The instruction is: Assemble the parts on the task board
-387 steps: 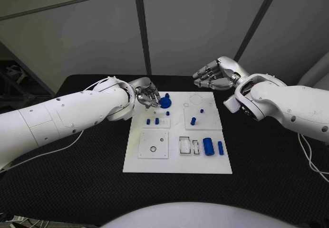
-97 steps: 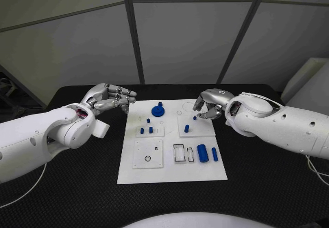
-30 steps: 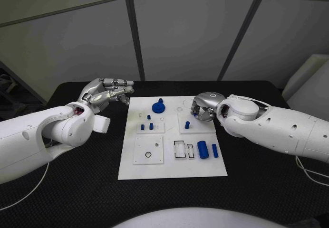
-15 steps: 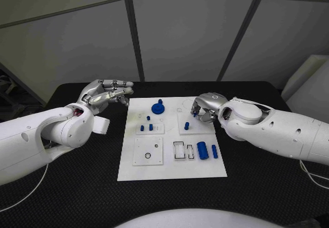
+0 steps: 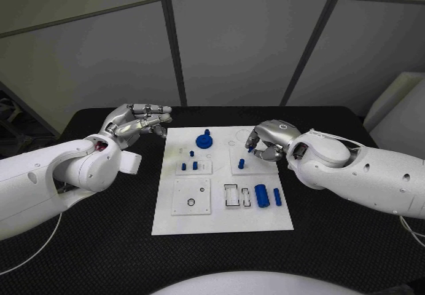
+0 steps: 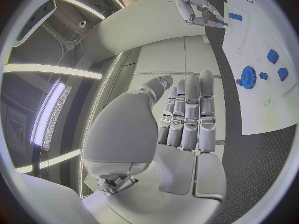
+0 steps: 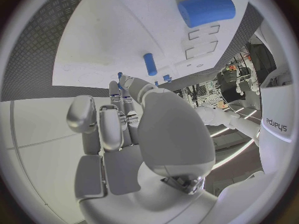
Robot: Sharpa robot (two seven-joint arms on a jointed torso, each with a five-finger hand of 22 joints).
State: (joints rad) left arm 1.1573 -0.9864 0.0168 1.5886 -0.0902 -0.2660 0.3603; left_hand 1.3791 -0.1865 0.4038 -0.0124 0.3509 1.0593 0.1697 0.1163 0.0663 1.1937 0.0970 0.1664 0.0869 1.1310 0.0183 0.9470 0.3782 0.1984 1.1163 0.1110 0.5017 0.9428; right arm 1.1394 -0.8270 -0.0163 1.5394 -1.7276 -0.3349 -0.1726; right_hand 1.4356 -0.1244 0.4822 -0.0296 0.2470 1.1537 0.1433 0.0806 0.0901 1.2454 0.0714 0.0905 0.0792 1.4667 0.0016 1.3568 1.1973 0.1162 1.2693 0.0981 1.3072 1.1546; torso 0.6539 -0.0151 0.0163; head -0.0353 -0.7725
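Sitting mid-frame in the head view, the task board [image 5: 222, 212] lies flat on the black bench [image 5: 97, 233], with blue parts spread over its upper and middle areas. A blue gear [image 5: 204, 142] sits upper centre of the board, two short pegs [image 5: 190, 165] stand on the raised tile left of centre, one small peg [image 5: 241, 163] stands on the tile right of centre, and a fat cylinder [image 5: 262, 195] with a thin bar [image 5: 277, 195] beside it lie lower right. These parts look like hard, light plastic: stiff, probably a bit slick, easy to tip; pegs would best be pinched by the sides near the top, the gear by its hub or rim.

The right hand [image 5: 268, 139] hovers just right of the small peg at the board's upper right, fingers [image 5: 252, 142] curled down. A small blue bit shows at the fingertips in both head and right wrist views; whether it's pinched or just behind them cannot be told. The left hand [image 5: 134, 123] is raised off the board's upper left corner, fingers together and loosely curled, grasping nothing.

Hard to make out: slot shapes under the right hand, the tiny holes on the lower left tile, and actual contact at the right fingertips.
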